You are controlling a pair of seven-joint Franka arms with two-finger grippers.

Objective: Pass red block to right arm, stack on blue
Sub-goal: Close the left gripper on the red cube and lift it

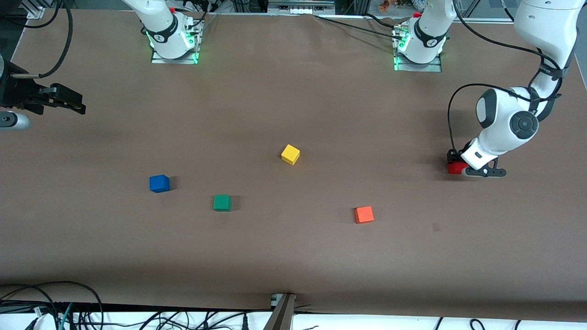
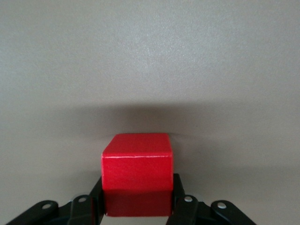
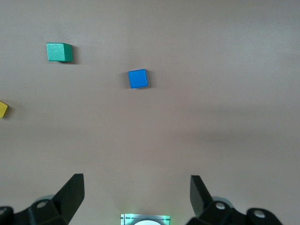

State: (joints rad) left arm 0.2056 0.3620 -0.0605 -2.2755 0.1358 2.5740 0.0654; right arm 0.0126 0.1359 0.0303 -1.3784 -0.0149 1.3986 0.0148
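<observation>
The red block (image 1: 454, 168) is at the left arm's end of the table, at table level. My left gripper (image 1: 461, 167) is down around it. In the left wrist view the black fingers (image 2: 180, 197) press both sides of the red block (image 2: 137, 161). The blue cube (image 1: 159, 183) sits on the table toward the right arm's end and also shows in the right wrist view (image 3: 138, 78). My right gripper (image 1: 77, 105) hangs open and empty above the table's edge at its own end, and its gap shows in the right wrist view (image 3: 137, 183).
A green cube (image 1: 222, 202) lies beside the blue one, a little nearer the front camera. A yellow cube (image 1: 290, 154) sits mid-table. An orange cube (image 1: 364, 214) lies between the green cube and the red block. Cables hang over the front edge.
</observation>
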